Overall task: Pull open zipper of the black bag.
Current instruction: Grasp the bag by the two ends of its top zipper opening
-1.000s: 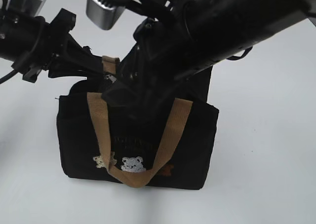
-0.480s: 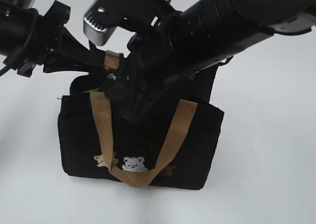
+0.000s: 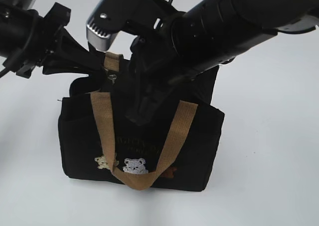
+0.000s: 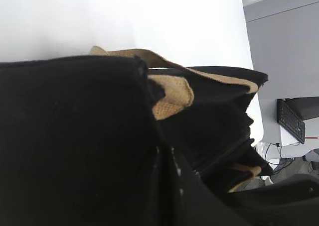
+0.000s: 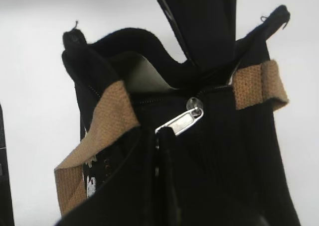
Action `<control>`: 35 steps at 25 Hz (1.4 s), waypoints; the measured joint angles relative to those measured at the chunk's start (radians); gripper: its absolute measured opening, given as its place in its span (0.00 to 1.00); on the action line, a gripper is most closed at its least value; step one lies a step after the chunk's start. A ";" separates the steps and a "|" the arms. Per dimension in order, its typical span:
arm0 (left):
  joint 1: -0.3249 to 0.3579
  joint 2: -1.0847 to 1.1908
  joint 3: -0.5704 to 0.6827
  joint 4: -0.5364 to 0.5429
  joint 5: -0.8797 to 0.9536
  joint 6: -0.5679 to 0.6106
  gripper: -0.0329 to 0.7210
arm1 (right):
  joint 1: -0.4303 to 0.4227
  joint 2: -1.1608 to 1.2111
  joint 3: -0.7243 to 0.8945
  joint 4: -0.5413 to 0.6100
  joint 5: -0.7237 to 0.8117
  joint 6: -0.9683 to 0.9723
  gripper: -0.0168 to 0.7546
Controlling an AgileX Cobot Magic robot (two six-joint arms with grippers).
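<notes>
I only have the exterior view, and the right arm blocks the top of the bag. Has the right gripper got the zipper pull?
Observer: Yes. In the right wrist view, the right gripper is shut on the silver zipper pull.
Operator: Is the bag's mouth open anywhere?
Observer: Partly. Pale lining shows through a gap at the top of the black bag.
Operator: And the left gripper?
Observer: The left gripper is shut and appears to pinch the bag's fabric. Black cloth fills most of its wrist view.
</notes>
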 joint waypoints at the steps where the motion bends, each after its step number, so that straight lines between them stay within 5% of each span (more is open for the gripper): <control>1: 0.000 0.000 0.000 0.001 0.000 0.000 0.03 | 0.000 0.000 0.000 0.000 0.000 0.000 0.02; 17: 0.000 -0.007 0.000 0.005 0.011 0.000 0.03 | -0.073 -0.105 0.000 -0.134 0.110 0.149 0.02; 26: 0.000 -0.007 0.000 0.004 0.011 0.000 0.03 | -0.204 -0.115 -0.001 -0.333 0.300 0.411 0.02; 35: 0.000 -0.007 0.000 0.004 0.012 0.000 0.03 | -0.345 -0.116 -0.001 -0.355 0.411 0.563 0.02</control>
